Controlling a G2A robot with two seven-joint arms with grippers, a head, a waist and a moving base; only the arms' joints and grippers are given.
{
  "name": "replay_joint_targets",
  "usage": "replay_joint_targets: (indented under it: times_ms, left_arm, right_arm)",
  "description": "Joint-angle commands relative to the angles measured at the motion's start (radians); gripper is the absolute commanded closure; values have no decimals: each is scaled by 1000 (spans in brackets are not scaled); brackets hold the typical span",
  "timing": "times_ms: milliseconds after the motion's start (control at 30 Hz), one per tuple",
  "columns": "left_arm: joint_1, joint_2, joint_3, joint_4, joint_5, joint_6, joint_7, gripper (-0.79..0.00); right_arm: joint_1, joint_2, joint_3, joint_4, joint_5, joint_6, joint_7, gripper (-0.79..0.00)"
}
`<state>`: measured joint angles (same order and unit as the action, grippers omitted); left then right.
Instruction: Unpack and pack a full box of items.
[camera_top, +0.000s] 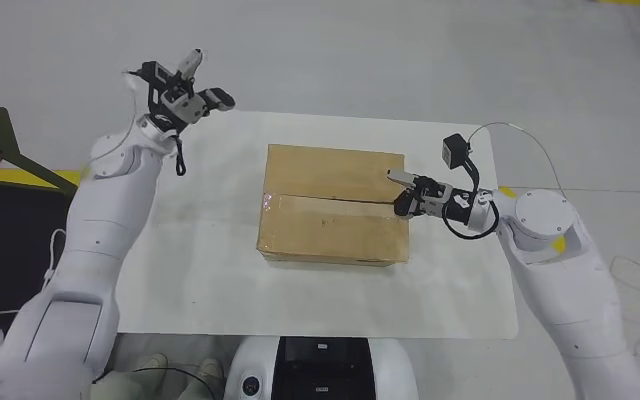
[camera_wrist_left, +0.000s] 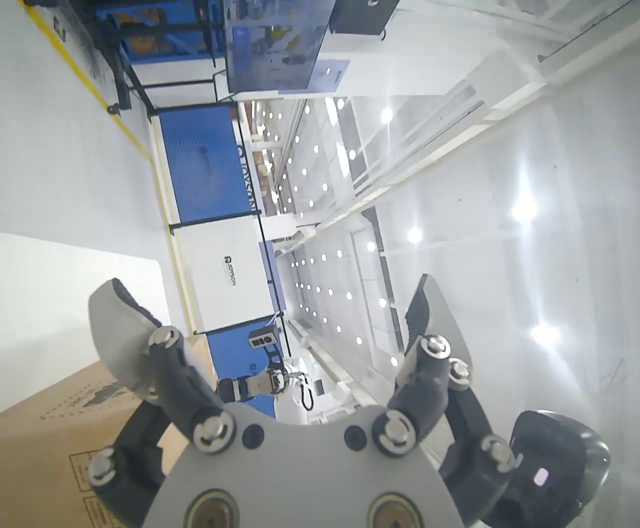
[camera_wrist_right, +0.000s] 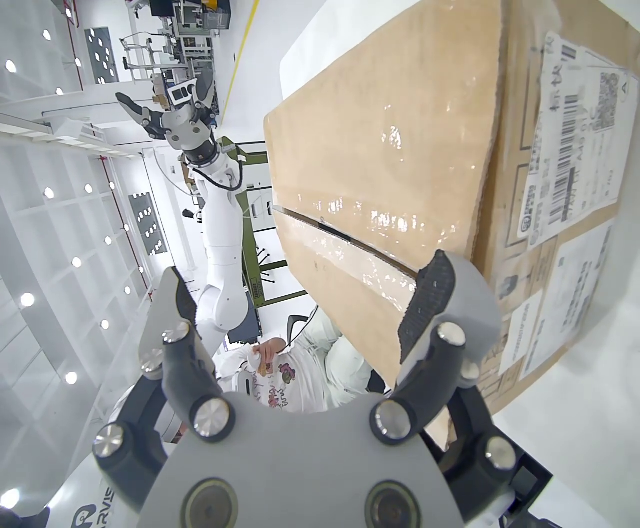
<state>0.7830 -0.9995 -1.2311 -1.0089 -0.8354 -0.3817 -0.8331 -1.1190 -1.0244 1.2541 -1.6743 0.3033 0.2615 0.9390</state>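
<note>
Where the worktop (camera_top: 200, 270) ends at its far left corner, the listing begins.

1. Left claw (camera_top: 205, 80). It hangs just beyond that corner, well apart from the box. The fingers are spread wide with nothing between them. Its own wrist view looks out across the room, with one corner of the box low at the side.

2. Worktop. White, with rounded corners. It carries the box alone.

3. Box (camera_top: 335, 205). Brown cardboard, lying flat near the middle of the worktop, a little toward the right side. It is closed. The two top flaps meet along a seam (camera_wrist_right: 345, 237) that runs from left to right. Glossy tape covers the top, and a thin dark gap shows along part of the seam. There are faint printed marks on the far long side.

4. Labels (camera_wrist_right: 570, 150). Several white paper labels with barcodes and print are stuck on the right end face of the box.

5. Right claw (camera_top: 400, 190). It is at the right end of the box, level with the end of the seam. The fingers are apart and grip nothing. One fingertip (camera_wrist_right: 430, 290) sits at the top right edge of the box beside the seam. The other is raised clear above the lid. Whether the lower tip touches the cardboard cannot be told.
</note>
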Motion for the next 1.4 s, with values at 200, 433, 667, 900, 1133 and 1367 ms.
replay_joint_targets:
  times_ms: [200,433,667,900,1133,1367]
  left_arm:
    - [170,20,-78,-249,91,23,173,-785]
    - [170,20,-78,-249,91,23,173,-785]
    - [170,20,-78,-249,91,23,173,-785]
    - [177,20,-78,-257,92,25,185,-785]
    - [373,21,-152,-477,124,-12,412,-785]
    - [647,26,-236,-711,174,-5,506,-785]
  right_arm:
    - [0,0,0,0,0,0,0,-785]
    - [0,0,0,0,0,0,0,-785]
    - [0,0,0,0,0,0,0,-785]
    - [0,0,0,0,0,0,0,-785]
    - [0,0,0,0,0,0,0,-785]
    - [0,0,0,0,0,0,0,-785]
